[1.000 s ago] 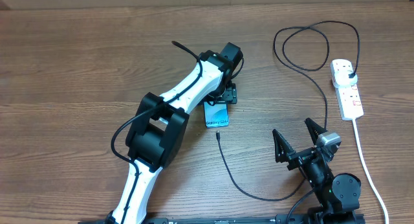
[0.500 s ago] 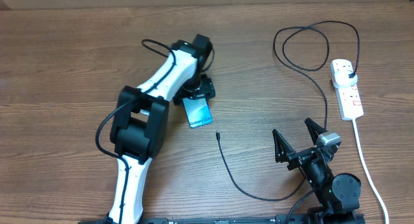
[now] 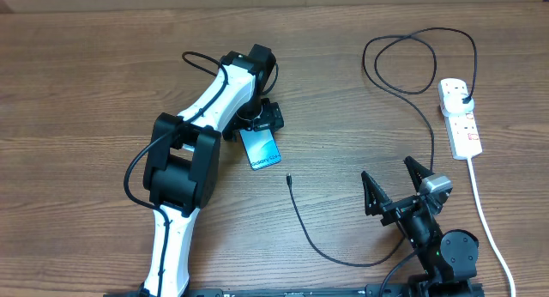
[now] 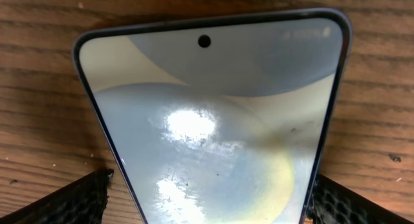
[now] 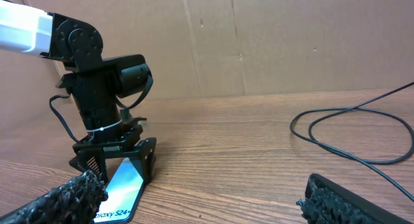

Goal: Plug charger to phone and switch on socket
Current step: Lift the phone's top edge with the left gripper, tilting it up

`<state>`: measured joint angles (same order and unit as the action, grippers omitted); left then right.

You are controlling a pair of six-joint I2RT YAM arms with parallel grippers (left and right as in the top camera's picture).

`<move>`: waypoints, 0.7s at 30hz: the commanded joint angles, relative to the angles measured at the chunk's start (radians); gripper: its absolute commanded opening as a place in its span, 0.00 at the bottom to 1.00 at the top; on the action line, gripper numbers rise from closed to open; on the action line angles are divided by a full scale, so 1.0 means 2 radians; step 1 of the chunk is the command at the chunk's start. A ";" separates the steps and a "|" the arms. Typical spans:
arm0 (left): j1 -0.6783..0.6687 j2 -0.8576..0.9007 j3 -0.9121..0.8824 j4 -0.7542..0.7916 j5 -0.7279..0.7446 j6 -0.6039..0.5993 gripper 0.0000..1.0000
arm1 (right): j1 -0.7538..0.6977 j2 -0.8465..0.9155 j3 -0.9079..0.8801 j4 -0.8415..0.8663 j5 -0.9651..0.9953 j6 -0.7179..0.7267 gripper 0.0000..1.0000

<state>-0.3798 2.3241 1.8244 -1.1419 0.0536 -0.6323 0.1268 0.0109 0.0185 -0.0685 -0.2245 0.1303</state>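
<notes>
phone: flat on counter, screen up, left of centre
phone long axis: diagonal in the overhead view, far-left to near-right
phone ends: lettered "Galaxy S24" end points near-right, roughly toward the charger tip; the other end lies under the left pincer
left pincer: spread, one finger on each side of the phone, nothing pinched; finger-to-edge contact can't be told
left wrist view: camera-hole end of the screen is the far end, glare on the glass
charger: tip lies on the counter near the phone's lettered end, not touching it; cable runs near-right, then curves up to a loop at the far right
plug: sits in the far outlet of the socket
socket: right edge of the counter, long axis running far to near, slightly tilted
white cord: leaves the socket's near end
right pincer: spread, empty, above the counter near the cable, well apart from the phone
</notes>
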 commanded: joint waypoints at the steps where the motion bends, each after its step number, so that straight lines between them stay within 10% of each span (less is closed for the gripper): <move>1: 0.002 0.054 -0.033 0.006 0.014 0.028 1.00 | 0.001 -0.004 -0.005 0.003 0.003 -0.002 1.00; 21: -0.028 0.054 -0.036 0.010 0.016 0.004 1.00 | 0.001 -0.004 -0.005 0.003 0.003 -0.002 1.00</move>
<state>-0.4026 2.3234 1.8233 -1.1408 0.0486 -0.6071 0.1268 0.0109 0.0185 -0.0685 -0.2245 0.1303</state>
